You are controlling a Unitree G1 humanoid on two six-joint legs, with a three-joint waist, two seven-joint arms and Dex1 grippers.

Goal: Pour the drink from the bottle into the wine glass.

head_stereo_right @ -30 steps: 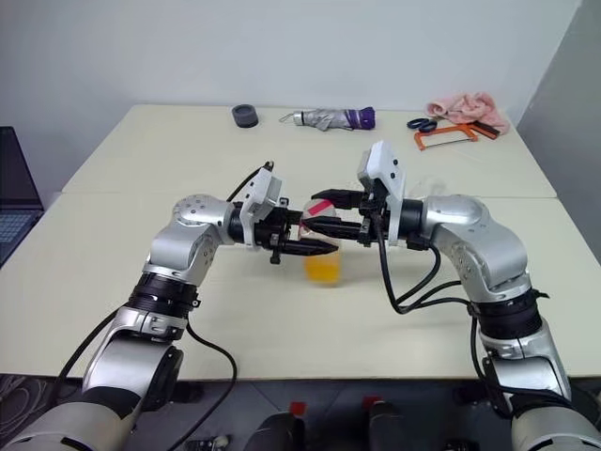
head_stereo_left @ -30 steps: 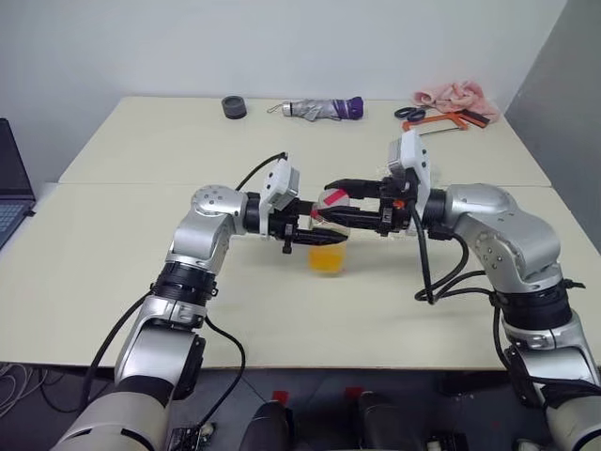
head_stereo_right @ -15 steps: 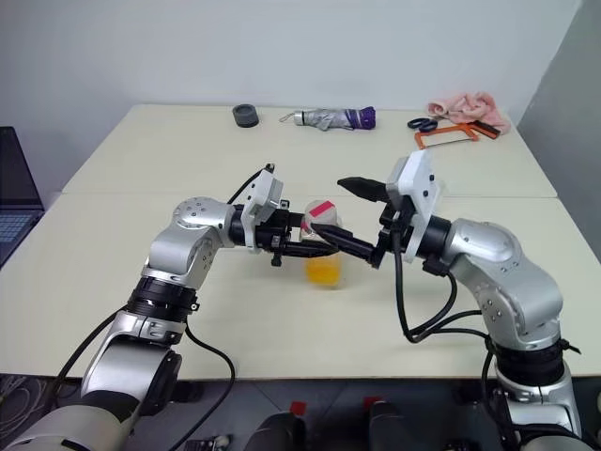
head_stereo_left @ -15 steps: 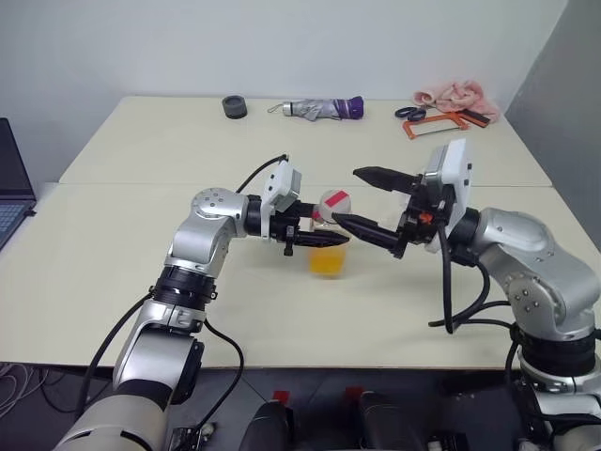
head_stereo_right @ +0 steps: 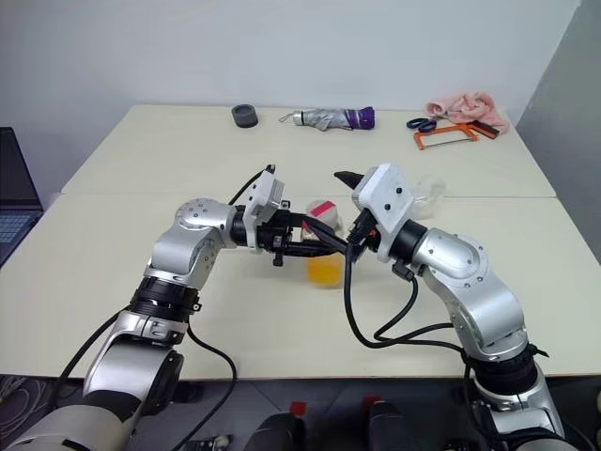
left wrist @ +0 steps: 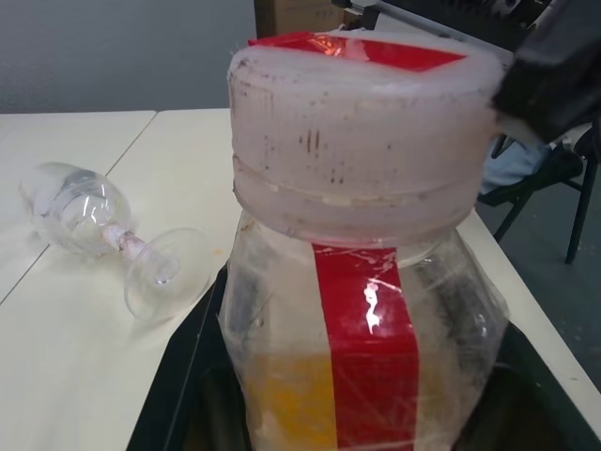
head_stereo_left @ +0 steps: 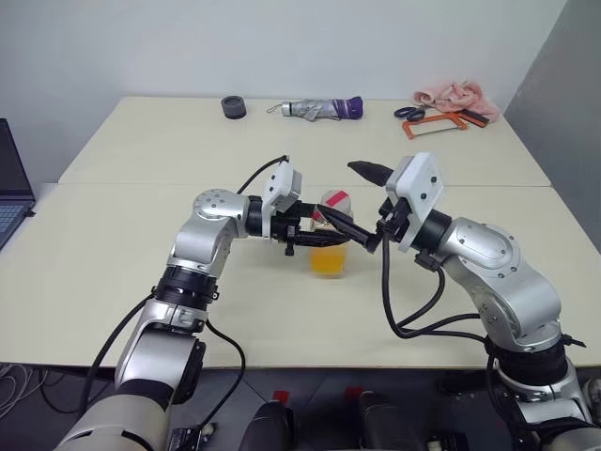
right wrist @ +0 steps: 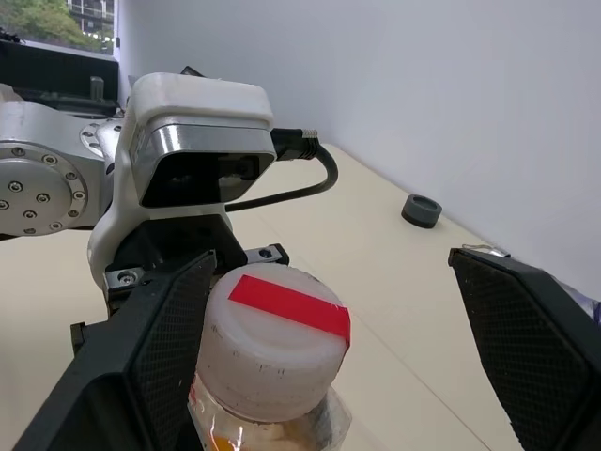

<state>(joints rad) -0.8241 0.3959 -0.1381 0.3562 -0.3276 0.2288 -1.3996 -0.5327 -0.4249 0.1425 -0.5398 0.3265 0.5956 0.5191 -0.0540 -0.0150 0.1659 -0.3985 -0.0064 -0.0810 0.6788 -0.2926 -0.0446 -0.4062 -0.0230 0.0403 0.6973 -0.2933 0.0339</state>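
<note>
My left gripper point(head_stereo_left: 315, 236) is shut on the bottle point(head_stereo_left: 329, 240), which it holds upright just above the table with its two fingers on the sides. The drink point(head_stereo_left: 328, 262) fills the bottle's lower part, and a red label strip point(left wrist: 364, 310) runs up its side. The pink-and-white cap point(right wrist: 275, 349) sits on the neck. My right gripper point(head_stereo_left: 362, 201) is open, one finger point(right wrist: 158, 362) on each side of the cap without touching it. Behind the bottle, the wine glass point(left wrist: 101, 229) lies on its side on the table.
Along the table's far edge point(head_stereo_left: 282, 97) lie a black round object point(head_stereo_left: 234, 106), a folded umbrella point(head_stereo_left: 321, 109), scissors with an orange saw point(head_stereo_left: 434, 121) and a pink cloth point(head_stereo_left: 456, 94). A laptop point(head_stereo_left: 11, 183) sits at the left border.
My right gripper let go of the cap and opened, drew back to the right, then returned rolled over with its fingers wide around the cap. The left gripper and bottle stayed still.
</note>
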